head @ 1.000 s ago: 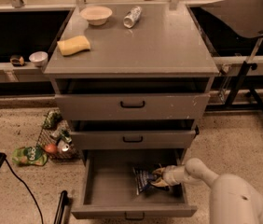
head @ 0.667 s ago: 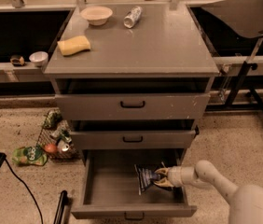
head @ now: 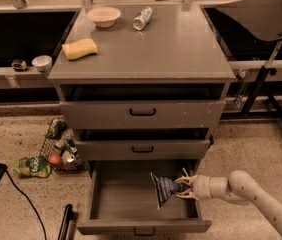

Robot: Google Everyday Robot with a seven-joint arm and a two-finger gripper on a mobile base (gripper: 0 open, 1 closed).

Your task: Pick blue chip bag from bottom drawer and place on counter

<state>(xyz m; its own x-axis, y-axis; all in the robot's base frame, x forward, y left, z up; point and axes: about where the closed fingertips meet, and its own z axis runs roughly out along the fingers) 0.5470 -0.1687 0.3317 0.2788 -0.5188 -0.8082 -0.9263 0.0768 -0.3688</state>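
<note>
Hand point(head: 183, 187) grasping blue chip bag point(head: 164, 188) over open bottom drawer point(head: 131, 199), arm reaching in horizontally from right

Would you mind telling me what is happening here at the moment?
The robot's arm reaches into the open bottom drawer, where its gripper has its jaws closed on the right edge of the blue chip bag, holding it tilted up off the drawer floor. The counter above carries a bowl, a can and a yellow sponge; the bag is not yet there.
</note>
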